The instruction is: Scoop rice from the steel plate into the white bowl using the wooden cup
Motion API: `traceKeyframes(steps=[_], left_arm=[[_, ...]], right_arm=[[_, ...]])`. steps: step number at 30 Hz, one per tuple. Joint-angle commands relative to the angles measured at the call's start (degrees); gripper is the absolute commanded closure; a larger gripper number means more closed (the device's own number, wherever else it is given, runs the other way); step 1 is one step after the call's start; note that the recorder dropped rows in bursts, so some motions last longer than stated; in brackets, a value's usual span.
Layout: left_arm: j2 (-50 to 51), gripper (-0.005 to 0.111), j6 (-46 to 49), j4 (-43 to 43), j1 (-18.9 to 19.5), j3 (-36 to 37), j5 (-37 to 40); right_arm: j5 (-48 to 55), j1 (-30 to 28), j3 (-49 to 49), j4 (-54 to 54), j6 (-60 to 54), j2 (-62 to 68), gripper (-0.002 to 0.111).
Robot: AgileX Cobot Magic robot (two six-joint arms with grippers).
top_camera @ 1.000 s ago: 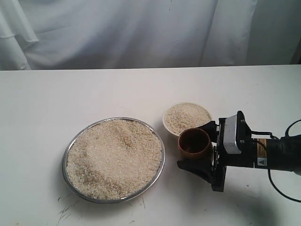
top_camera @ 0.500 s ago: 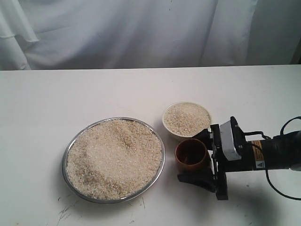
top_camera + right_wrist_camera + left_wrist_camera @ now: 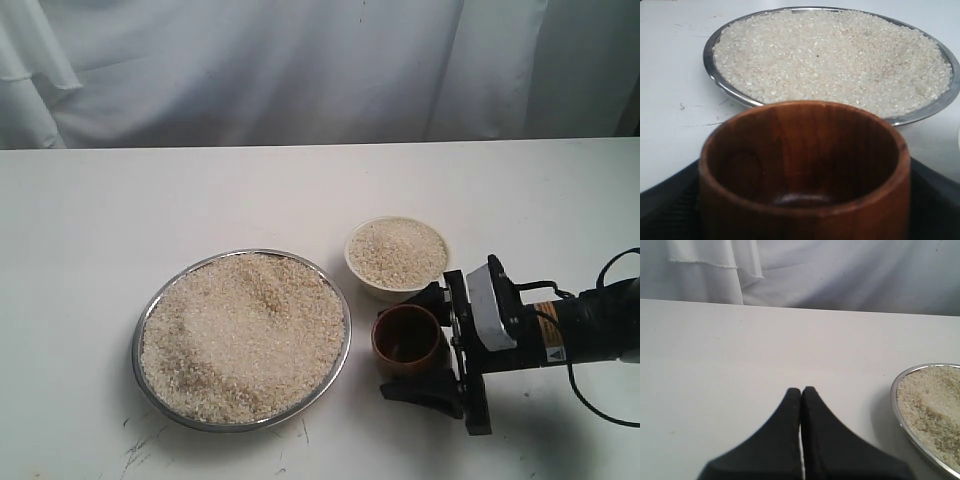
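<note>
One steel plate [image 3: 136, 345], one white bowl [image 3: 358, 277] and one wooden cup [image 3: 408, 345] make three dishes in all on the single table [image 3: 200, 200]. The rice [image 3: 245, 335] lies in two heaps, a large one in the plate at the left and a smaller one in the bowl, farther and to the right. There are two tools: the right tool [image 3: 412, 342] at the near right, and the left tool [image 3: 801, 392], which appears only in its own wrist view.

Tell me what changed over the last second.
The right gripper, still holding the empty wooden cup, moved lower in the exterior view, away from the white bowl. The steel plate, the bowl and their rice stayed put.
</note>
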Motion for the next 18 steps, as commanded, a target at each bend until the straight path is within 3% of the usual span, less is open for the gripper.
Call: traceKeyframes(steps=[1,7,18], left_arm=[[-0.24,0.107,0.01,0.06,-0.15,0.28,-0.81],[-0.24,0.107,0.01,0.06,-0.15,0.28,-0.81],[-0.24,0.107,0.01,0.06,-0.15,0.28,-0.81]], right_arm=[[-0.86,-0.37,-0.08,-1.76,0.81,-0.15,0.108],[-0.86,-0.37,-0.08,-1.76,0.81,-0.15,0.106],[-0.86,-0.37,-0.08,-2.41,0.81,-0.15,0.081]])
